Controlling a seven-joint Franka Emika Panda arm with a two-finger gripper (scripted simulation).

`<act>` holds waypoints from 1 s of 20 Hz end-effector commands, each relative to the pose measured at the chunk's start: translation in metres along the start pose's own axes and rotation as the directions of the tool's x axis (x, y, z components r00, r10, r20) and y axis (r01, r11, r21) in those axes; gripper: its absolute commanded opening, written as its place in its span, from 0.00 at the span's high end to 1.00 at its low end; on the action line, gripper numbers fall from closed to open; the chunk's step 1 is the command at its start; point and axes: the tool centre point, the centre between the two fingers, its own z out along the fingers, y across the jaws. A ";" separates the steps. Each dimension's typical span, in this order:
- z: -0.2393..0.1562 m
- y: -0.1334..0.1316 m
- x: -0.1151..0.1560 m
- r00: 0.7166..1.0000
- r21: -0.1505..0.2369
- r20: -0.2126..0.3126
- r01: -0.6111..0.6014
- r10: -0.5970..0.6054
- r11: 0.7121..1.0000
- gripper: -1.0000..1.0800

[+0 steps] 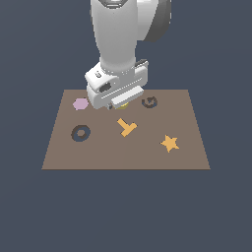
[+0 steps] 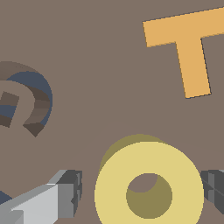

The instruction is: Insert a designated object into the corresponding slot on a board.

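End effector (image 2: 142, 192): spread, one finger (image 2: 70, 192) on each side of the yellow ring, neither pad seen touching it; low over the far part of the board in the exterior view.
Yellow ring (image 2: 148, 183): lies flat between the fingers; in the exterior view only a yellow sliver (image 1: 123, 105) shows under the hand.
Slot (image 1: 80, 133): dark ring recess near the exterior view's left, well apart from the ring; not seen from the wrist.
Board (image 1: 147, 152): flat brown panel.
Broken ring mark (image 2: 30, 100): near the ring in the wrist view.
Orange T-piece (image 2: 190, 48): flat on the board.
Orange star (image 1: 170, 143), pink hexagon (image 1: 80, 104): exterior view only.
Writing: none readable.
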 end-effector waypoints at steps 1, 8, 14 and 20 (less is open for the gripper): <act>0.004 0.000 0.000 1.000 -0.001 0.000 0.001 -0.001 1.000 0.04; 0.004 0.000 0.000 1.000 -0.001 0.000 0.001 -0.001 1.000 1.00; 0.003 0.001 0.000 1.000 -0.002 -0.001 0.000 0.000 1.000 1.00; 0.003 0.007 -0.001 1.000 -0.002 -0.001 0.016 -0.016 1.000 1.00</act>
